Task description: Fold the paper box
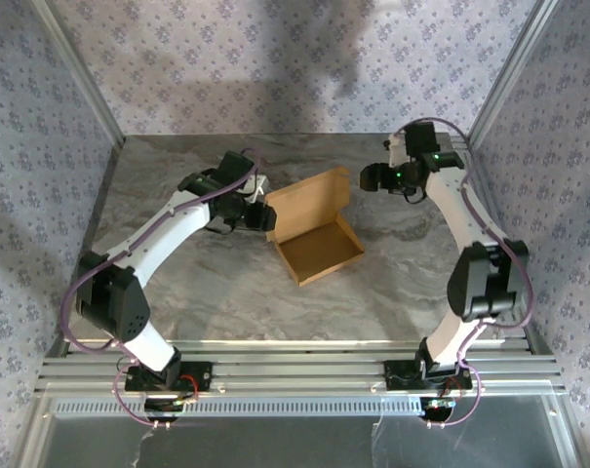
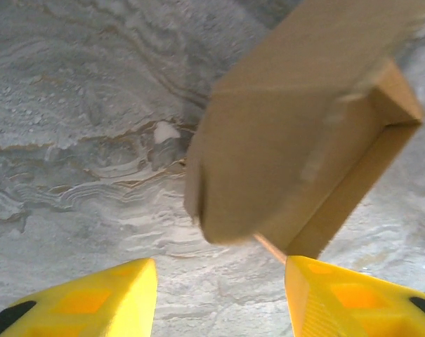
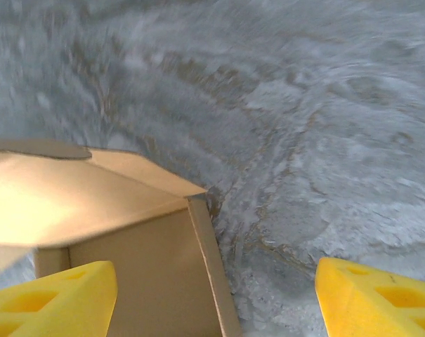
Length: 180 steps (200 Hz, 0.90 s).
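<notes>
So the paper box [image 1: 319, 249] sits mid grey marbled table [image 1: 177, 283]: tan cardboard, shallow tray w/ its lid flap tilted up at the back. Left gripper [image 1: 258, 215] is just beside its left corner, jaws partly apart, holding nothing. Right gripper [image 1: 366, 178] is near the far right side, jaws wide, also empty.

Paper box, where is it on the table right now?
In the top view the paper box lies in the middle of the table, with the left claw at its left edge and the right claw apart beyond its far right corner.
</notes>
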Each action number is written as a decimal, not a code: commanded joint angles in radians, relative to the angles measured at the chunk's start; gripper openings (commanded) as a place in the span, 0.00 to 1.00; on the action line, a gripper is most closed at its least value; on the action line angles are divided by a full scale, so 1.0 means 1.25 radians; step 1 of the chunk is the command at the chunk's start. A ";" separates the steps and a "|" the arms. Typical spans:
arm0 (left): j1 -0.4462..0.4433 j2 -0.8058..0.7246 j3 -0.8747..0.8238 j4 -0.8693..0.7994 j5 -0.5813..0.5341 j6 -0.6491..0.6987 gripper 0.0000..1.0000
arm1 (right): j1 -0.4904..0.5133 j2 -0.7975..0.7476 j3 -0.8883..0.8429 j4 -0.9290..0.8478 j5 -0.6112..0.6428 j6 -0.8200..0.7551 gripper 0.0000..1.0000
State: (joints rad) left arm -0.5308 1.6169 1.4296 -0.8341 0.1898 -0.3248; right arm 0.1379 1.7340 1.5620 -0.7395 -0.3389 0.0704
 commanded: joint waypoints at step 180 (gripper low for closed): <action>0.012 0.144 0.163 -0.046 -0.152 0.010 0.00 | 0.056 0.080 -0.020 0.176 -0.035 -0.086 0.56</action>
State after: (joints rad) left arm -0.5381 1.7721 1.5669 -0.8452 0.0273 -0.3645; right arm 0.2504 1.9537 1.6363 -0.6651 -0.3885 -0.1131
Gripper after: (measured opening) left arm 0.045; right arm 0.517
